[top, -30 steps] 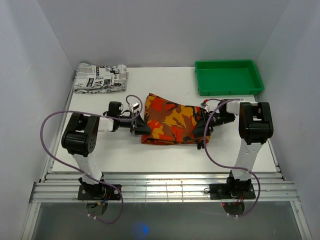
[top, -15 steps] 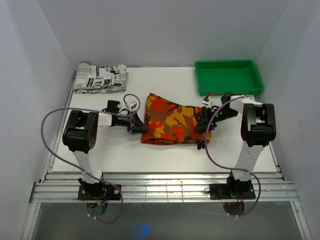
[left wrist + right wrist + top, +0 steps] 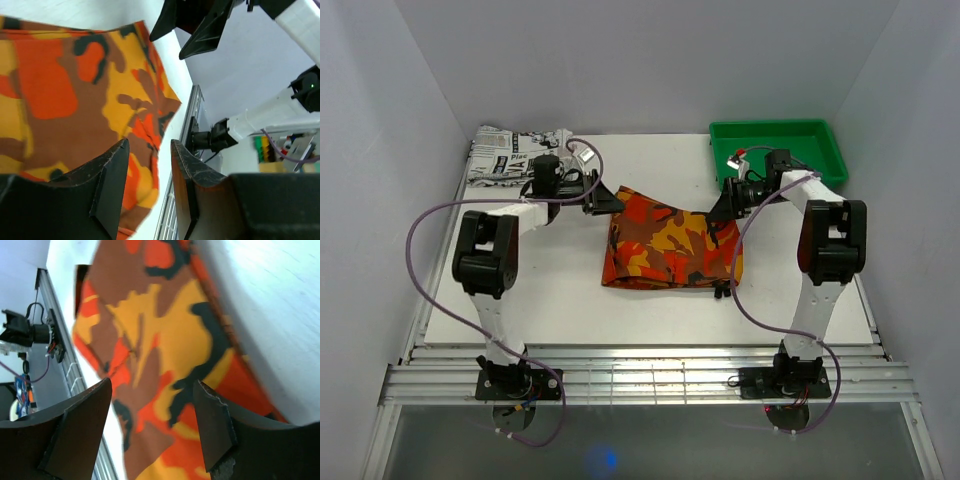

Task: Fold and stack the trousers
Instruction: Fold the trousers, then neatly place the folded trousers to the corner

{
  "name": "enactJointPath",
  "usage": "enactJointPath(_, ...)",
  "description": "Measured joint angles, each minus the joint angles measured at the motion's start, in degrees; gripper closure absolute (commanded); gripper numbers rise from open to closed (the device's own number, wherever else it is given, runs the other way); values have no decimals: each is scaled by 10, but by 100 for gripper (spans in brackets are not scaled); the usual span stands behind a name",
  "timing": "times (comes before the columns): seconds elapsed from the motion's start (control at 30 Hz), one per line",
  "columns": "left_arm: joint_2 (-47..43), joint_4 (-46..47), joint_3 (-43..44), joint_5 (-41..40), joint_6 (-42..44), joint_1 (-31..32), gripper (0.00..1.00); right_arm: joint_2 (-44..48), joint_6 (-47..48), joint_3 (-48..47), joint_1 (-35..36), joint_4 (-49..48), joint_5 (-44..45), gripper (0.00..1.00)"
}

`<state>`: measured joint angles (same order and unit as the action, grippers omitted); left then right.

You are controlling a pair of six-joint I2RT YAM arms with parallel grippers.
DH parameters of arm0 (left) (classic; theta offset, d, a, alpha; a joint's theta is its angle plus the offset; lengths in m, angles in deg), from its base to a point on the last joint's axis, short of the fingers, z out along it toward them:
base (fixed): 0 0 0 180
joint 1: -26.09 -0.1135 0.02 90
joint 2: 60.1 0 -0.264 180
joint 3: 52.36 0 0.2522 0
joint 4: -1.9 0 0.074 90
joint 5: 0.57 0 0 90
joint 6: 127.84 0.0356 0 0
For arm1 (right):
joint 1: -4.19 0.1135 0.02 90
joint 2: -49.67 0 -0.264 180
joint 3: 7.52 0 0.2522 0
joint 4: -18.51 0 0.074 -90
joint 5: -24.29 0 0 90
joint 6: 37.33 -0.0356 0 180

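Trousers (image 3: 670,240) are folded into a compact rectangle, flat on the tabletop (image 3: 550,290), left of the green tray (image 3: 810,150) and nearer the arm bases.

Changed in the last second: both arms left the bundle's side edges and swung to its far edge.
- Left gripper (image 3: 605,200) is now at the far-left corner, well left of the tray.
- Right gripper (image 3: 725,205) is at the far-right corner, just off the tray's near-left corner.
- The cloth itself hasn't shifted.

Left wrist view: jaws apart, nothing between them, print lying beyond. Right wrist view: jaws wide, print under the gap, nothing pinched.

My read is that the right arm is about to draw away to the right while the left moves in over the trousers, for one more fold or a lift to stack. The newspaper-print garment (image 3: 520,155), far left of the tray, looks like the stack target.

Risk: catching only the top layer and undoing the fold.
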<state>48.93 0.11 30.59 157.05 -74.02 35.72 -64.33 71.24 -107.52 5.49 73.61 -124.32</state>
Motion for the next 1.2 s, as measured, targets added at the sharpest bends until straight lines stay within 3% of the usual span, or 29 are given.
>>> enactJointPath(0.27,192,74,29,-52,-93,4,52,-133,-58,-34,0,-55,16,34)
enactJointPath(0.37,202,78,37,-54,-104,0,42,-130,-68,-57,0,-73,42,32)
enactJointPath(0.47,181,73,42,-55,-83,-10,28,-95,-81,-48,0,-81,63,23)
enactJointPath(0.57,126,-16,52,-75,18,-21,22,5,-94,13,-1,-88,85,13)
enactJointPath(0.63,70,-92,68,-97,103,-25,18,91,-101,68,-6,-88,96,0)
enactJointPath(0.7,0,-155,80,-135,202,-20,17,176,-103,124,-19,-91,106,10)
enactJointPath(0.83,-155,-214,65,-233,400,50,16,299,-122,224,-70,-99,139,10)
enactJointPath(1.0,-264,-214,-31,-338,568,223,16,324,-169,309,-117,-100,169,10)
enactJointPath(1.2,-229,-188,-109,-455,658,330,17,309,-254,421,-146,-142,158,10)
